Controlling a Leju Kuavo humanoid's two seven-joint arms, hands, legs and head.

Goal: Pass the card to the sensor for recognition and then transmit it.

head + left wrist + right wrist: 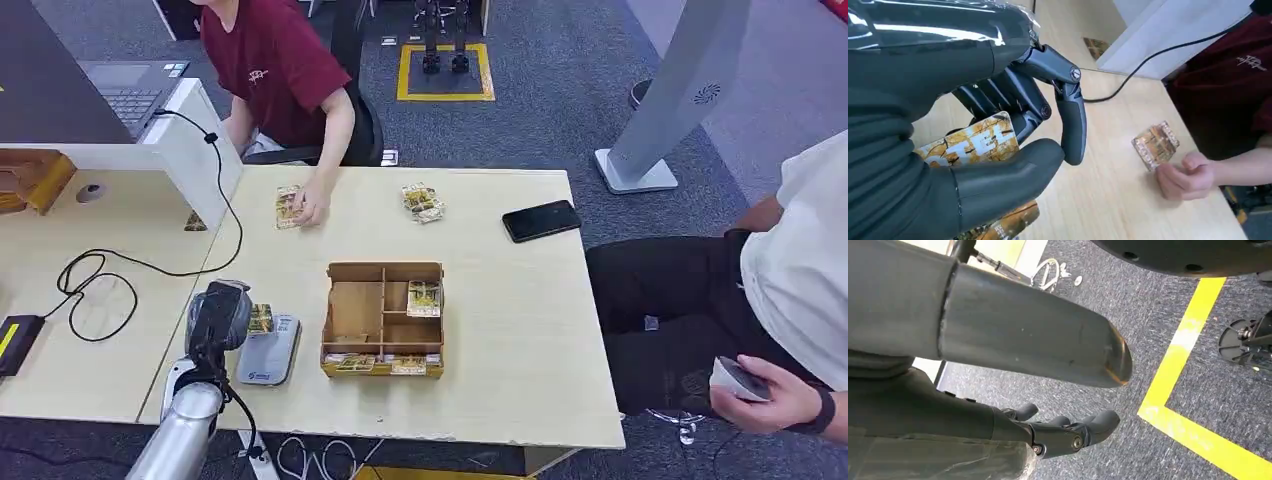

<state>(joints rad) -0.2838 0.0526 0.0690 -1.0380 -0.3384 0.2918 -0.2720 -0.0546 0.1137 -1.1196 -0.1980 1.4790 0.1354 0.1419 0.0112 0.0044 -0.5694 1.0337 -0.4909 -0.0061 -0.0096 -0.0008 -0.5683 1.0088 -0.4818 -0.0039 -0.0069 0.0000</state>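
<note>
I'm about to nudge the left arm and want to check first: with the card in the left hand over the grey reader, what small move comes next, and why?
Probably ease the left hand down so the card lies flat over the grey sensor. The hand grips the card at the sensor's far end, apparently above it, so a read looks unlikely yet. The person's hand is across the table, so passing can wait.

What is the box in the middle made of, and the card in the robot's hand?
The box looks like thin plywood or stiff cardboard: flat tan panels slotted together, matte. The card in the left hand looks like glossy printed card or plastic; it catches some light.
</note>
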